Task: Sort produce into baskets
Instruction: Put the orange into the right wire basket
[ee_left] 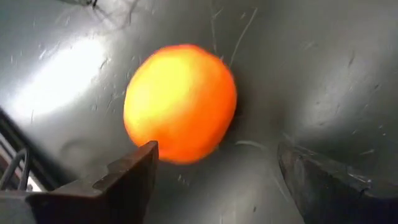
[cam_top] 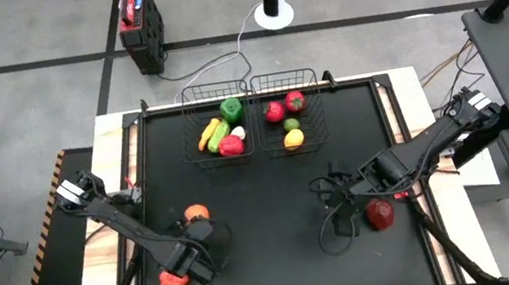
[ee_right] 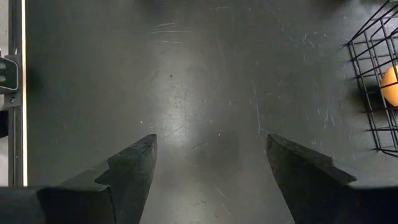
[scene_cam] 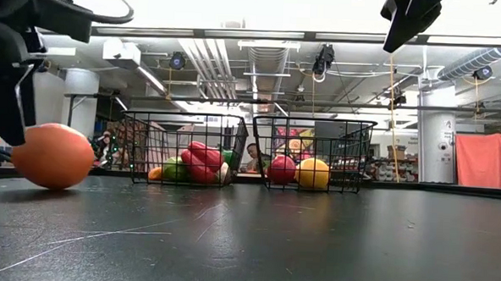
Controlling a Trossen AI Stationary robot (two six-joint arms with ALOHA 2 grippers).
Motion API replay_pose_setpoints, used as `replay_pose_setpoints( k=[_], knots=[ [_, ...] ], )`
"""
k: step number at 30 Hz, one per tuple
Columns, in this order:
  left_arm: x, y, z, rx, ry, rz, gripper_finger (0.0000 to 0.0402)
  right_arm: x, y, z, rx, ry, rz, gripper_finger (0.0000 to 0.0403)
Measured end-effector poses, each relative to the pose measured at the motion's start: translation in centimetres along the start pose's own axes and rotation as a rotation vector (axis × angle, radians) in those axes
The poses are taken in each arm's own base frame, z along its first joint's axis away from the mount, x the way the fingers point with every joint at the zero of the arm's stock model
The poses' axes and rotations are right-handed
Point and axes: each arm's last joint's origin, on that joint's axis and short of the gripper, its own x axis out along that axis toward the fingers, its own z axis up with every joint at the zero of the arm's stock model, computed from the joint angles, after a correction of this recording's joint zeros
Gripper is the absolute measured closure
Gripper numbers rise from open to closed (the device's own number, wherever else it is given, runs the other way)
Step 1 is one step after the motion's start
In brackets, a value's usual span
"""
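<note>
L gripper [ee_left: 217,180]: near table's front-left, low over mat, fingers spread wide, empty; orange fruit [ee_left: 180,102] just ahead of the tips, not clamped.
Orange fruit: on mat in front-left area, free room round it; in low view it's partly cut by L arm.
Red piece [cam_top: 173,281]: by front-left mat edge, half hidden under L arm, kind unclear.
L basket [cam_top: 213,95]: back centre, touching R basket [cam_top: 283,83]; holds green pepper, cucumber, yellow banana-like piece, red piece, small white piece; pile overlaps, some hard to tell.
Mid mat [cam_top: 263,202]: wide bare stretch betw. baskets & both arms.
R basket: red apple, 2nd red piece, lemon, small green piece.
R gripper [ee_right: 211,177]: front-right of centre, above bare mat, fingers apart, nothing betw. them; basket corner at view's edge.
Dark red round fruit: on mat beside R arm, front-right.
</note>
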Motion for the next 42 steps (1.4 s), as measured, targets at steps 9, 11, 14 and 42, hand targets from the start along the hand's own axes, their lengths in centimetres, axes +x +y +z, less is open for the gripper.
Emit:
replay_pose_setpoints(
  k=[9,11,14,42],
  knots=[
    [0.3,0.0,0.2,0.034,-0.055,0.012,0.0093,0.0,0.0,0.1,0.001,-0.005,0.003,0.0115],
    [0.3,0.0,0.1,0.036,-0.055,0.013,0.0093,0.0,0.0,0.1,0.002,-0.006,0.004,0.0114],
    [0.4,0.0,0.1,0.036,-0.055,0.013,0.0093,0.0,0.0,0.1,0.002,-0.008,0.005,0.0110],
    [-1.5,1.5,4.3,-0.089,0.031,0.020,0.0089,0.0,0.1,0.1,0.002,-0.007,0.015,0.0098]
  ],
)
